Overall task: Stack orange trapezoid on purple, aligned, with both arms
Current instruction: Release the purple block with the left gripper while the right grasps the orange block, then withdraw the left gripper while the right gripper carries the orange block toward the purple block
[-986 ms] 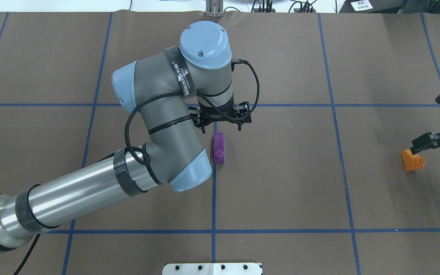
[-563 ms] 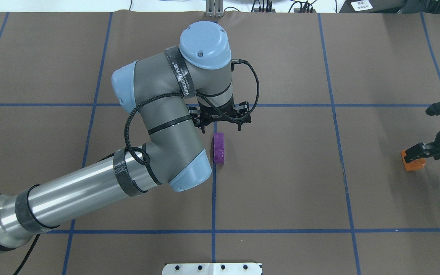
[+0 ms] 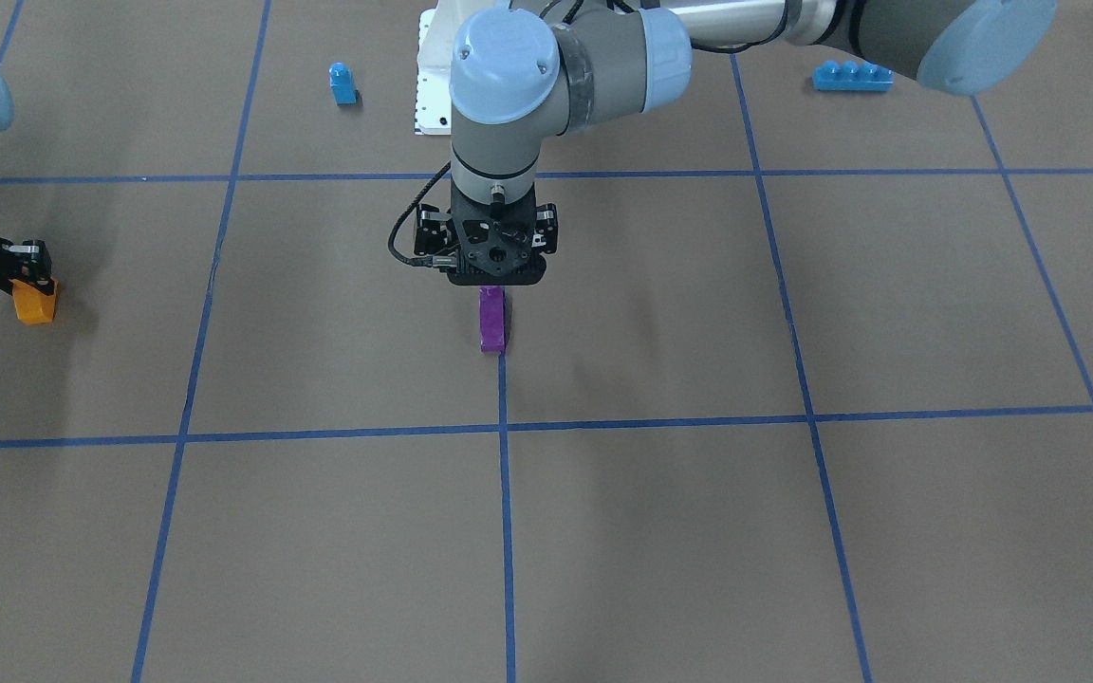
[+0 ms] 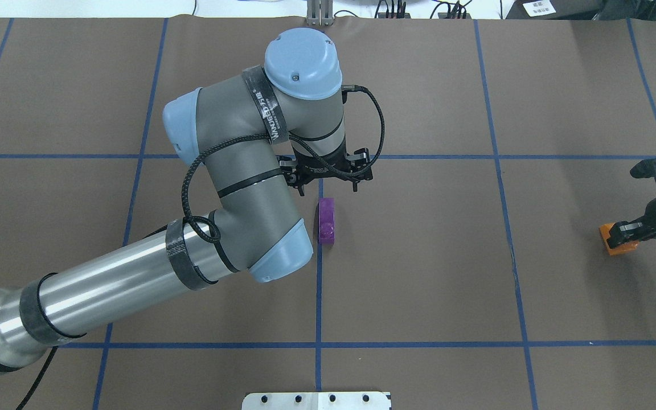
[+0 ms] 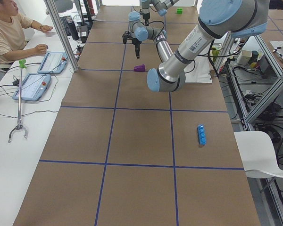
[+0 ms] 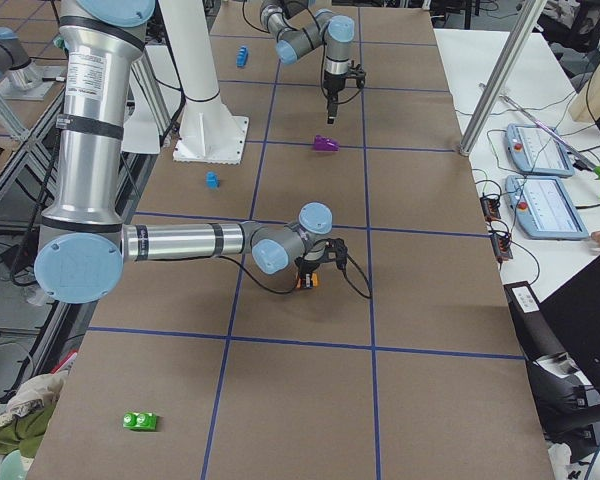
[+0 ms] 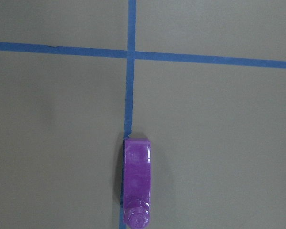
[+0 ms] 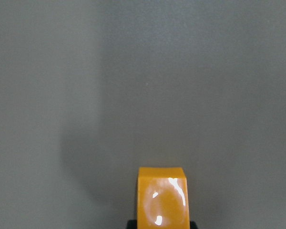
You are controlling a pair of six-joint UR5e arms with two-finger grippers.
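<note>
- Left gripper (image 4: 329,192): I see jaws spread wide, holding nothing, hanging just beyond the far end of the purple (image 4: 326,221).
- Right gripper (image 4: 624,232): clamped on the orange trapezoid (image 4: 613,245), far right.
- Purple lies along the centre blue tape line (image 4: 318,285), well apart from orange.

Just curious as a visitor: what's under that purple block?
The purple block rests on brown paper, partly over a blue tape line. The spot directly beneath it is covered.
</note>
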